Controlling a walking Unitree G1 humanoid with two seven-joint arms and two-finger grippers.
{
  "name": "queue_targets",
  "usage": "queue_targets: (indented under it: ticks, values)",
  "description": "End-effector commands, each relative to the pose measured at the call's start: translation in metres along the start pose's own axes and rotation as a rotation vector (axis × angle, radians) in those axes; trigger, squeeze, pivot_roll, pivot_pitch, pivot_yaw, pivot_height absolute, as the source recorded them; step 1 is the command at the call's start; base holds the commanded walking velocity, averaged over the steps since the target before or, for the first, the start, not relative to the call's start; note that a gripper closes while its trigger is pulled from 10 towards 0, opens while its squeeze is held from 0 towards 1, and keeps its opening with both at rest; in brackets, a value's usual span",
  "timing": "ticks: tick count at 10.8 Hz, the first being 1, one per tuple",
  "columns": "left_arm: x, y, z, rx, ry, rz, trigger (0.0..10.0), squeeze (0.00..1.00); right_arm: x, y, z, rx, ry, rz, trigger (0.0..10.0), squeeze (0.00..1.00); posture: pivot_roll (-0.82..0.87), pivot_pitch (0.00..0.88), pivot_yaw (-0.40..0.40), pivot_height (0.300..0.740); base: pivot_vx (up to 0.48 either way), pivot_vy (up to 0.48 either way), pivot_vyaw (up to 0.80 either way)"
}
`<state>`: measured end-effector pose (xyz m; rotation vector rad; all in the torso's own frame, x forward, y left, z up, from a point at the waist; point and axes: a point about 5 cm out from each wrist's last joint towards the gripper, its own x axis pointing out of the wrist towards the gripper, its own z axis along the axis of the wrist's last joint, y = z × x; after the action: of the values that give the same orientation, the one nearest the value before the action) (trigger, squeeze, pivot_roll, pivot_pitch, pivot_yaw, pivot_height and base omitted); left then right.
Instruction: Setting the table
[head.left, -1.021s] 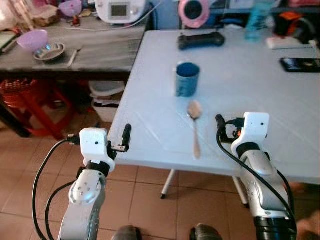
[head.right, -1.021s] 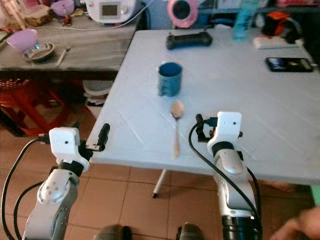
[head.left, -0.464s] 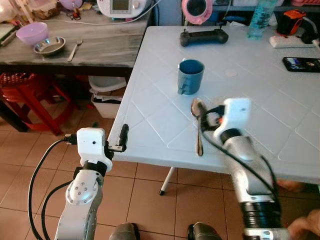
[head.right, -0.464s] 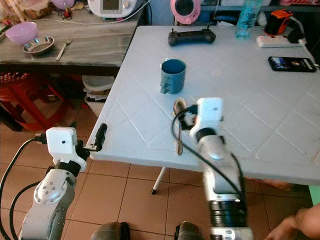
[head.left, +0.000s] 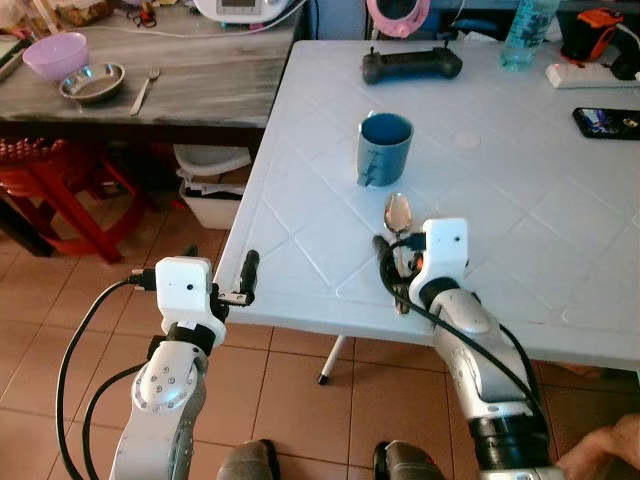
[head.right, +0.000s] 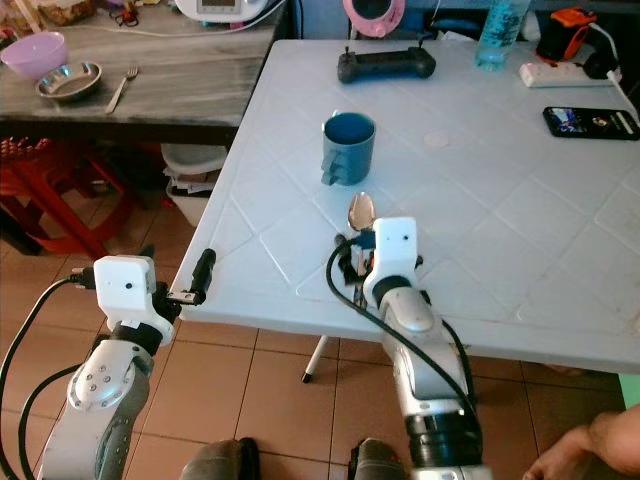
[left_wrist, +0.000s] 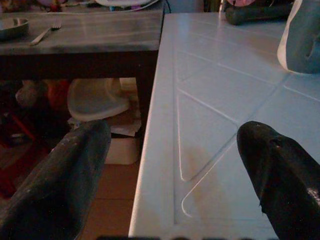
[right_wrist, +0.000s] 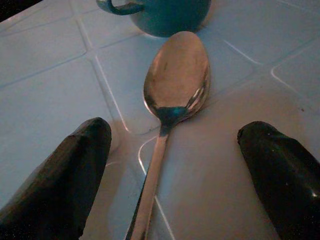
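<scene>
Both fingers (right_wrist: 65, 185) of right pincer (right_wrist: 172, 175) straddle the spoon (right_wrist: 175, 85).

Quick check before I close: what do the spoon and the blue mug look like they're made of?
Spoon: polished metal, probably stainless steel, since its bowl mirrors the surroundings. Blue mug: smooth, opaque, faint sheen; likely glazed ceramic or enamel, can't tell which.
</scene>
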<state>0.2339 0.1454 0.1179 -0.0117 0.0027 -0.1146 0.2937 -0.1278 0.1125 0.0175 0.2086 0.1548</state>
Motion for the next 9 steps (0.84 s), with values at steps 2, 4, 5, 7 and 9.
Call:
queue_targets:
  ticks: [2, 4, 5, 7, 9]
  values:
    - [-0.002, 0.001, 0.000, 0.002, 0.008, -0.003, 10.0, 0.00, -0.003, 0.005, -0.007, -0.004, 0.072, 0.033, 0.0, 0.00, 0.04, 0.156, 0.079, 0.740, 0.000, 0.000, 0.00]
    - [-0.002, 0.000, 0.000, -0.002, 0.011, -0.009, 10.0, 0.00, 0.000, 0.003, -0.015, -0.017, 0.147, 0.047, 0.0, 0.00, 0.04, 0.156, 0.078, 0.740, 0.000, 0.000, 0.00]
    - [-0.002, -0.001, 0.000, -0.003, 0.013, -0.011, 10.0, 0.00, 0.002, 0.000, -0.015, -0.025, 0.158, 0.038, 0.0, 0.00, 0.04, 0.155, 0.079, 0.740, 0.000, 0.000, 0.00]
    - [-0.004, -0.005, -0.003, -0.039, 0.026, -0.060, 10.0, 0.00, 0.005, -0.006, -0.019, -0.025, 0.201, 0.037, 0.0, 0.00, 0.04, 0.158, 0.076, 0.740, 0.000, 0.000, 0.00]
    - [-0.009, -0.013, -0.004, -0.088, 0.041, -0.157, 10.0, 0.00, 0.004, -0.013, -0.027, -0.017, 0.234, 0.013, 0.0, 0.00, 0.04, 0.162, 0.077, 0.740, 0.000, 0.000, 0.00]
